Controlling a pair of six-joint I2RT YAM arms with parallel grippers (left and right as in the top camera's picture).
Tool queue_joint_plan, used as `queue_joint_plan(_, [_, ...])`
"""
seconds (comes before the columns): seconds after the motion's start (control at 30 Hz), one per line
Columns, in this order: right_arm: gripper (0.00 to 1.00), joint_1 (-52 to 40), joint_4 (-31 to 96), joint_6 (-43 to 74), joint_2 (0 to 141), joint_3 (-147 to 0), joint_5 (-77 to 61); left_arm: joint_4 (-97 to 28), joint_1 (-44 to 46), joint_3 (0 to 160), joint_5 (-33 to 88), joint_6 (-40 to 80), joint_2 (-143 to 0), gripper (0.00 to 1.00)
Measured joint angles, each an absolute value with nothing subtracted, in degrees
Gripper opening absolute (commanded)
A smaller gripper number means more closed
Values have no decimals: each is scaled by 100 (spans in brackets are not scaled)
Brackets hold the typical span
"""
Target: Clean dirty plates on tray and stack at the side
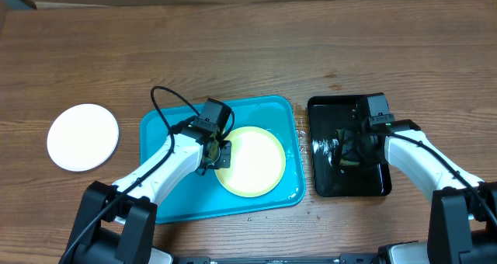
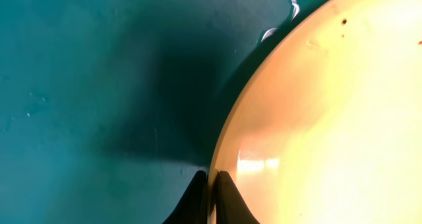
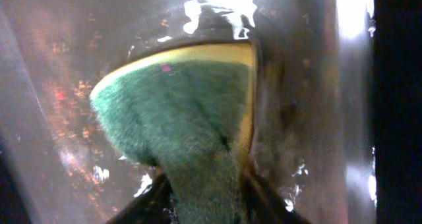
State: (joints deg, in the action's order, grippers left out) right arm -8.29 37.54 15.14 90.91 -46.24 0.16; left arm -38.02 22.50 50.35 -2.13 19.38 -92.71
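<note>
A pale yellow-green plate point(image 1: 252, 161) lies on the turquoise tray point(image 1: 167, 194). My left gripper point(image 1: 218, 153) is shut on the plate's left rim; in the left wrist view the two fingers point(image 2: 212, 196) pinch the rim of the plate point(image 2: 330, 118), which has small dark specks near its top. A white plate point(image 1: 83, 137) lies on the table at the far left. A third plate is out of view. My right gripper point(image 1: 349, 149) is over the black tray point(image 1: 373, 182), closing on a green and yellow sponge point(image 3: 184, 112).
The glossy black tray is wet, with water drops on the turquoise tray's right rim point(image 1: 296, 140). The wooden table point(image 1: 233, 54) spreads behind both trays. A black cable point(image 1: 167, 97) loops above my left arm.
</note>
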Motion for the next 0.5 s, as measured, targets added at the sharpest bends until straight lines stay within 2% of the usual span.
queue_joint_plan(0.03, [20,-827,3750,1511,9091,-4615,16,-3769,2250,5037,-211,1938,-9271,5])
queue_joint_plan(0.07, [27,-827,3758,1490,9091,-4615,23,-3760,2250,5039,-211,1935,-9271,6])
queue_joint_plan(0.1, [39,-827,3745,1483,9091,-4615,16,-3763,2250,5039,-211,1938,-9271,6])
queue_joint_plan(0.23, [64,-827,4042,1452,9091,-4772,23,-3763,2250,5039,-217,1935,-9271,7])
queue_joint_plan(0.33, [64,-827,4248,1470,9091,-5059,23,-3765,2250,5039,-231,1935,-9271,10])
queue_joint_plan(0.43, [51,-827,4250,1490,9091,-5168,21,-3765,2250,5039,-233,1940,-9273,11])
queue_joint_plan(0.5, [49,-827,4252,1483,9091,-5111,21,-3763,2250,5039,-233,1957,-9284,12])
